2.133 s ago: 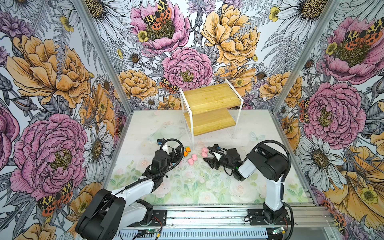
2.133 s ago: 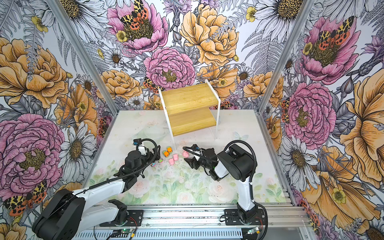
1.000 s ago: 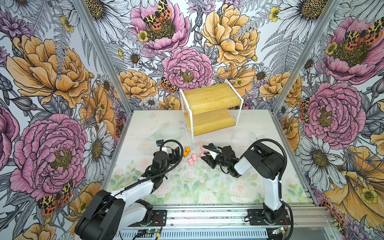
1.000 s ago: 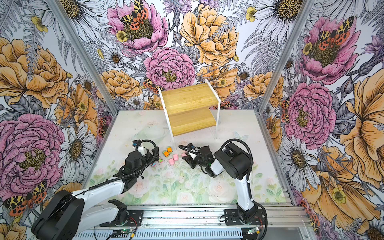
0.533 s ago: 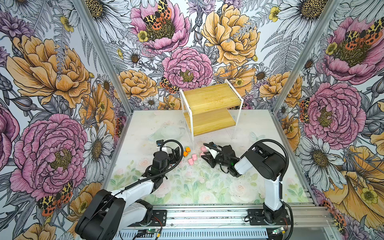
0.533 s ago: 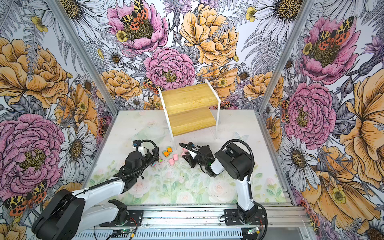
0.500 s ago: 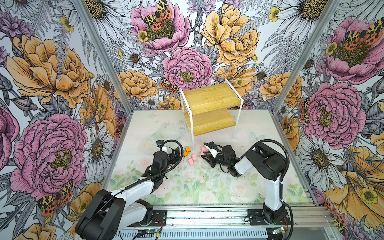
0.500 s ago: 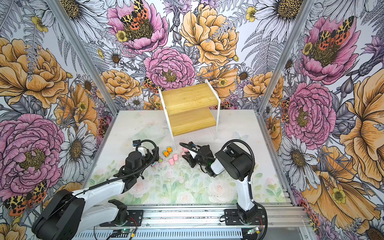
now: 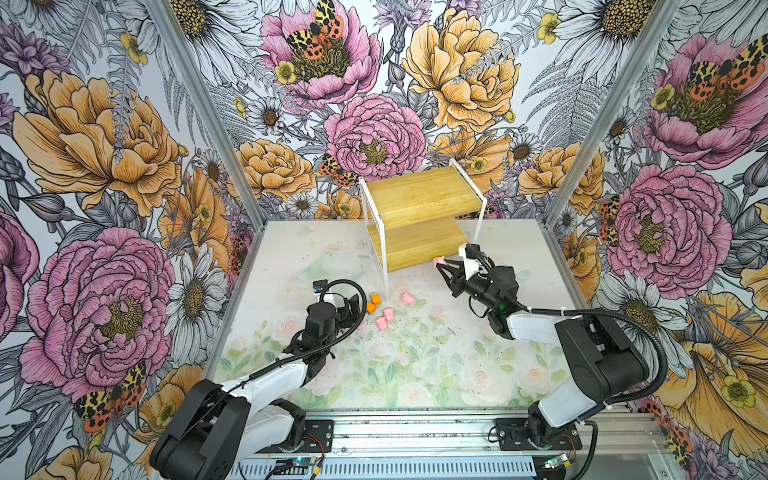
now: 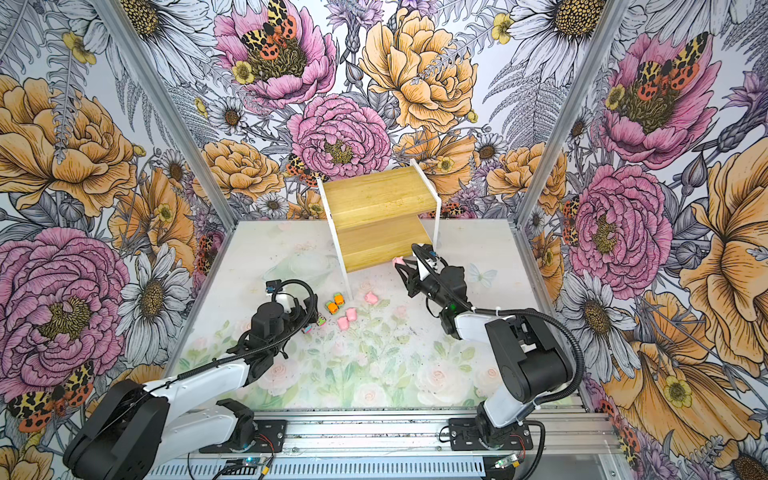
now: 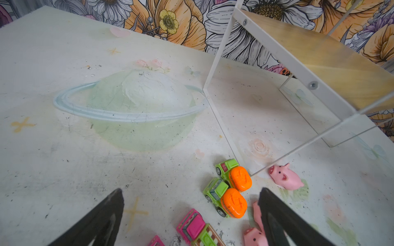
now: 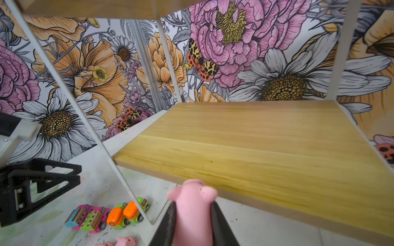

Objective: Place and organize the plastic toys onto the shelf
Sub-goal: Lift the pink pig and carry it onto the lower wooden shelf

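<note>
Bright, even, diffuse light in both top views, faint soft shadows, wrist views bowed at the edges, pink pig (image 12: 193, 213) soft up close, shelf board (image 11: 319, 57) blurred with pale sheen.

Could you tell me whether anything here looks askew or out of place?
The shelf stands turned at an angle to the back wall, not square. Nothing looks spilled or damaged; the right gripper holds a pig by its lower board.

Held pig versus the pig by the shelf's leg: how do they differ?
The held pig is clamped in the right tool; the pig by the leg is untouched. The held pig is up at the shelf, by its lower board's edge; the pig by the leg lies on the table. Both are pale pink, neither shelved.
</note>
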